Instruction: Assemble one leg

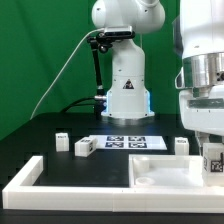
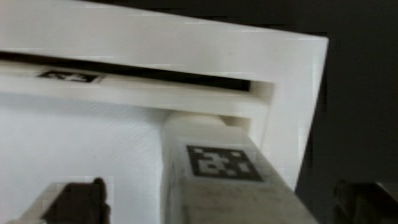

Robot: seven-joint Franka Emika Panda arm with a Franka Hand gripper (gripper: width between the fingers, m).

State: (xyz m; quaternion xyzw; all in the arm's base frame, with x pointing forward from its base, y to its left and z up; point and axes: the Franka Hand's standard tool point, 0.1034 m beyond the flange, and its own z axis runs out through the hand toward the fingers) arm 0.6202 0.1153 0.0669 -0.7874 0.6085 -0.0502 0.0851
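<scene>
My hand (image 1: 212,160) hangs at the near right of the exterior view, fingers (image 2: 75,200) spread to either side of a leg (image 1: 213,162), its tag facing out. In the wrist view this leg (image 2: 222,170) stands against the corner of the big white tray panel (image 2: 107,120). That panel (image 1: 165,170) lies on the black bench (image 1: 40,140), with the L-shaped border bar (image 1: 60,187) in front. Farther back, three more legs (image 1: 84,147) flank the marker board (image 1: 127,142).
</scene>
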